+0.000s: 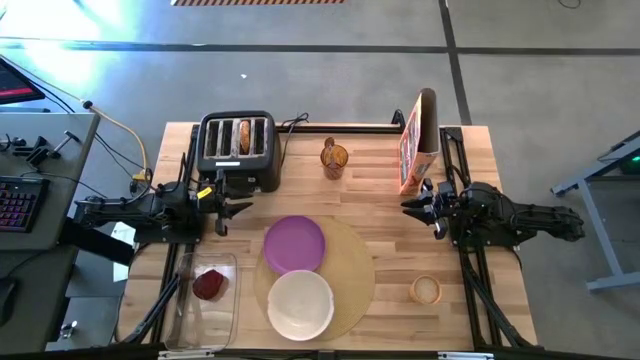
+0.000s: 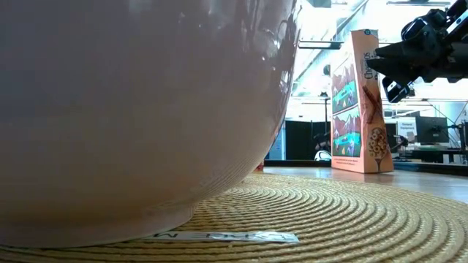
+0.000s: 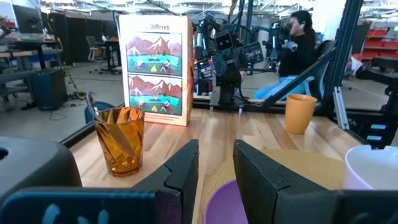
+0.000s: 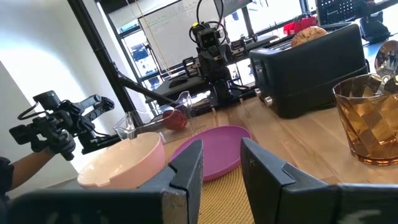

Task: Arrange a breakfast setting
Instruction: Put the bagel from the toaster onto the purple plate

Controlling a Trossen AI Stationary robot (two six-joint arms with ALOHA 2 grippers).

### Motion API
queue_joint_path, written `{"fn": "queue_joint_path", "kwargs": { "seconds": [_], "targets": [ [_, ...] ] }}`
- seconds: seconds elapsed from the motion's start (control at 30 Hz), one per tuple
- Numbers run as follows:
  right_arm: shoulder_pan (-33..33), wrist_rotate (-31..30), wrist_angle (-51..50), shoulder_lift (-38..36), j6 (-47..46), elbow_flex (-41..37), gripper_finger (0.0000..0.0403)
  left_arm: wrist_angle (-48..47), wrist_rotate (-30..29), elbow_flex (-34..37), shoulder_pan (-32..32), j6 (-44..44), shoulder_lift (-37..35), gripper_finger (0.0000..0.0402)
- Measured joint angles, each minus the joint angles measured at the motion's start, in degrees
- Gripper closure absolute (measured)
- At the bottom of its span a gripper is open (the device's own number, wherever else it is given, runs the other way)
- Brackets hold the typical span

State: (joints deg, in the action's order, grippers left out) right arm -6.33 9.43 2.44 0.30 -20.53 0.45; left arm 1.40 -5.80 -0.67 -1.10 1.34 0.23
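A purple plate and a white bowl sit on the round tan placemat in the table's near middle. A bagel stands in a slot of the black toaster at the far left. A metal spoon stands in an amber glass. A dark red food piece lies in the clear container. My left gripper hovers level beside the toaster, open a little with nothing in it. My right gripper hovers level at the right, also slightly open and empty.
A cereal box stands upright at the far right, just behind my right gripper. A small tan cup stands near the right front. People sit in the room beyond the table. Bare wood lies between the glass and the plate.
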Motion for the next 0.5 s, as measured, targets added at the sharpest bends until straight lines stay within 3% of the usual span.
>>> {"fn": "queue_joint_path", "kwargs": {
  "seconds": [0.5],
  "targets": [
    [-0.02,0.09,-0.04,0.00,-6.47,0.02,0.0313,0.07,-0.33,0.01,0.00,-0.63,-0.02,0.0309]
  ]
}}
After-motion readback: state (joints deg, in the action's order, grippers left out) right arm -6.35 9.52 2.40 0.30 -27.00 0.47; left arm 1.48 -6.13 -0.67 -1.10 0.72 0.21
